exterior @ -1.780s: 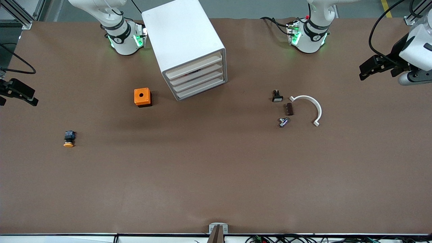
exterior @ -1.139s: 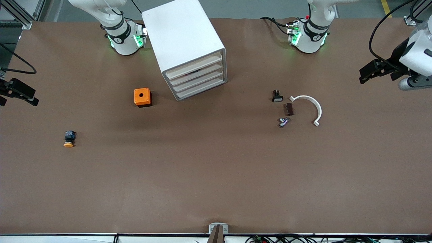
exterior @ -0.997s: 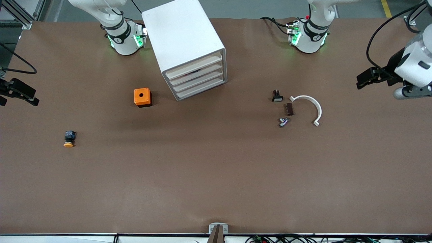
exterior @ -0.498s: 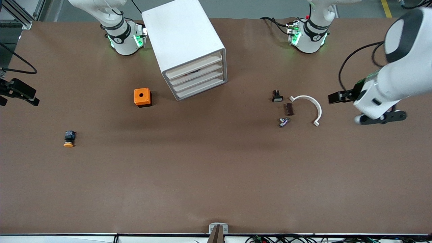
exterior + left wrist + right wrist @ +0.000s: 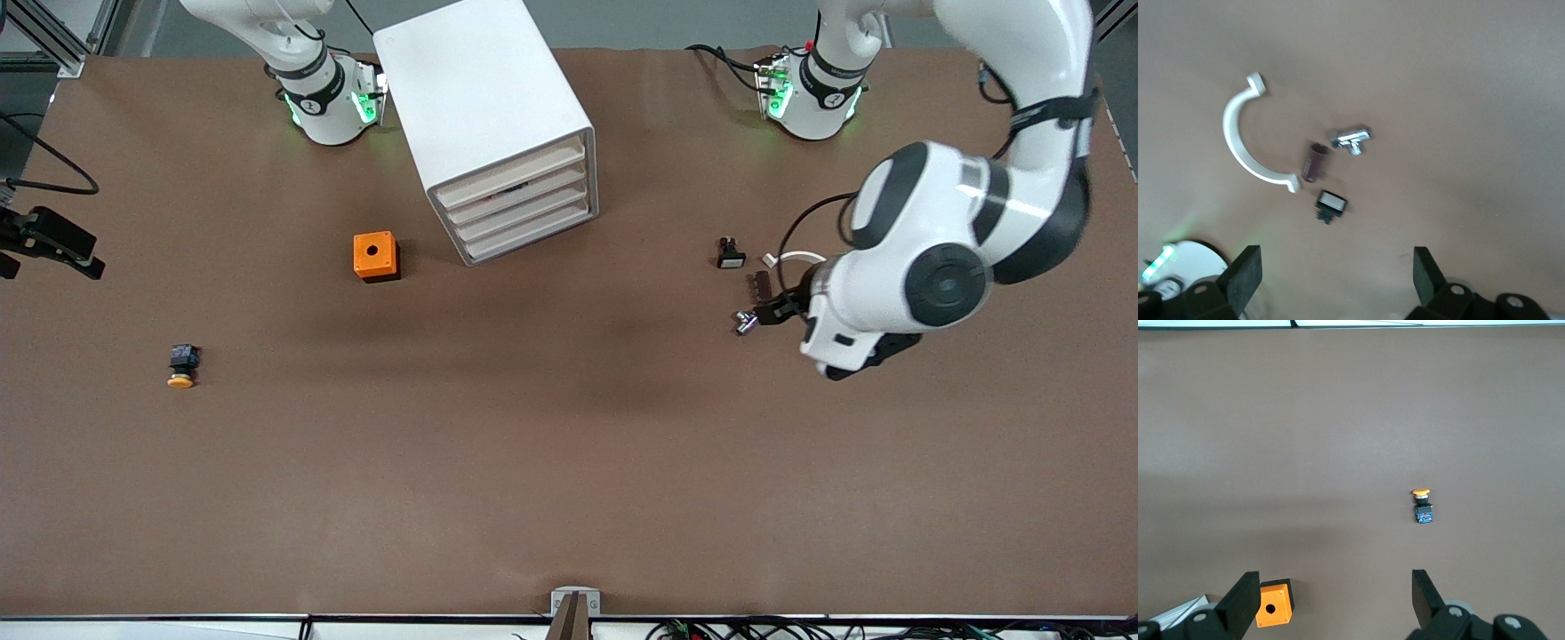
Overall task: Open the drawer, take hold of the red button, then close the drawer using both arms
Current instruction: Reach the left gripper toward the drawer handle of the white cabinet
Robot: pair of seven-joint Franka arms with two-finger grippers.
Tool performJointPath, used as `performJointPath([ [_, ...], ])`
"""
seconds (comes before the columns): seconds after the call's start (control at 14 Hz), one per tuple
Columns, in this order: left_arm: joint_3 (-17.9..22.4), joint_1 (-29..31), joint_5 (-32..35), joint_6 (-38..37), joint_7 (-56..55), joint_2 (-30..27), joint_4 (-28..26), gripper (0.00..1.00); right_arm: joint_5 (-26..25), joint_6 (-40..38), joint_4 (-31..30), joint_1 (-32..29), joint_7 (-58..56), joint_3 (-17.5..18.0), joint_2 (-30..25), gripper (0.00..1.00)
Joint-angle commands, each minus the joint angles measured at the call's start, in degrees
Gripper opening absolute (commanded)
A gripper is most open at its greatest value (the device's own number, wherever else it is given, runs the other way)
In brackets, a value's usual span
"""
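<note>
The button, judged from the task alone, would be small, light and rigid. Its round cap would likely slip between fingers, so the flat sides of the blocky body looked the safer place to pinch it. No red-capped button showed in the open. A thin dark sliver sat in the gap above the second of the drawers (image 5: 524, 206), and I could not tell whether that was it. It probably lay inside the white drawer unit (image 5: 484, 107), which stood on the tabletop (image 5: 569, 462) between the two arm bases, all four drawers shut.

The drawers looked like light, stiff plastic with no handle to be seen, only a shallow lip along each front to hook. The unit might slide when one was pulled, so the free arm bracing it would help.

The left hand (image 5: 1335, 283) (image 5: 766, 313) hung with its fingers spread and held nothing. It was over a cluster of small parts toward the left arm's end: a white curved clip (image 5: 1245, 143), a brown cylinder (image 5: 1314, 162), a chrome piece (image 5: 1351, 139) and a black switch (image 5: 1330, 205).

The right hand (image 5: 1331, 600) (image 5: 53, 244) waited at the right arm's end, fingers spread and empty. The yellow-capped button (image 5: 181, 366) and the orange box (image 5: 374, 256) lay on the tabletop, well apart.
</note>
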Motion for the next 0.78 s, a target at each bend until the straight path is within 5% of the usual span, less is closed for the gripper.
performJointPath([
  [0.0,0.2,-3.7,-2.4,2.4,-12.0,4.8,2.9,1.0,0.7,-0.9,1.5,-0.2,-0.5,0.1,0.7,1.0],
  [0.71,0.3,-9.5,-22.8,10.5,-44.0,13.2,2.9,1.0,0.7,-0.9,1.5,0.0,-0.5,0.1,0.7,1.0],
])
